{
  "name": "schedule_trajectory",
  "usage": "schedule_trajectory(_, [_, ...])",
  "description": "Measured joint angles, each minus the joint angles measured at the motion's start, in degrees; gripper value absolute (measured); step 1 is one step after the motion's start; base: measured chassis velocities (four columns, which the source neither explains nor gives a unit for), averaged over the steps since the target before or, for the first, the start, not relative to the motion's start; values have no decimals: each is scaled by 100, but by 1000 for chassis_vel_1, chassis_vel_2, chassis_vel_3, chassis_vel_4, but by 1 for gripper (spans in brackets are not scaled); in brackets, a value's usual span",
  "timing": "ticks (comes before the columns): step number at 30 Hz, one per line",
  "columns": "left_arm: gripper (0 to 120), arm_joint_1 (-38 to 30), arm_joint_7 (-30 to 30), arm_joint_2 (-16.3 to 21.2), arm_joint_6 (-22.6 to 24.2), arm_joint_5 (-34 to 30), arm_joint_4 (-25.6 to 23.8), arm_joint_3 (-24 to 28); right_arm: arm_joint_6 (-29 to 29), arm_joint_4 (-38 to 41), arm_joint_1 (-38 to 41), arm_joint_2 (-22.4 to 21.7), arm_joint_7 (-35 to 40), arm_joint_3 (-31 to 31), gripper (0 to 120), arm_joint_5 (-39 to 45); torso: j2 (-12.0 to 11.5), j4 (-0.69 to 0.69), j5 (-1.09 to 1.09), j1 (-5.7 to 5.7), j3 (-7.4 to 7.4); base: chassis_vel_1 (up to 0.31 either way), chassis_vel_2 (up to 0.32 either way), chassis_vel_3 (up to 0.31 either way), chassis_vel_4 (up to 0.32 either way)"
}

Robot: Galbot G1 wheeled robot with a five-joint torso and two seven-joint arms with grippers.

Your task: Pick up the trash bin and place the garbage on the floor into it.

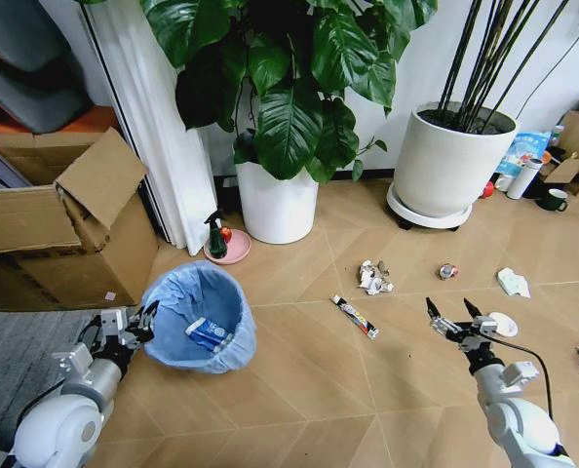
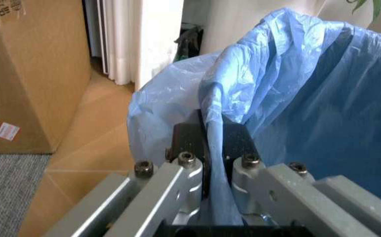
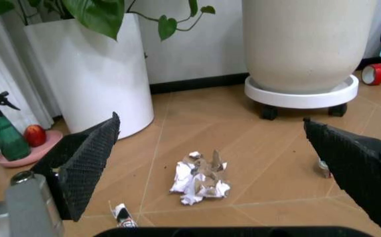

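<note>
Claw on bin rim (left)

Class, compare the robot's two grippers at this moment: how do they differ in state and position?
The left gripper is shut on the trash bin's blue-lined rim; the right gripper is open and empty. The left gripper is at the bin; the right gripper hangs above bare floor facing a crumpled tissue wad. Both are raised.

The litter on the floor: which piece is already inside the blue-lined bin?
The blue-white packet, lying in the trash bin. The stick wrapper, crumpled tissue wad and white lid all lie on the floor.
</note>
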Motion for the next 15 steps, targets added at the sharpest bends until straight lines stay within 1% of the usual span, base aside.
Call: schedule_trajectory(15, [0,14,-5,-27,0,26,-42,21,59,-13,4,-59,-89,-2,100,47,0,0,-1,1,1,-98,87,96,-96])
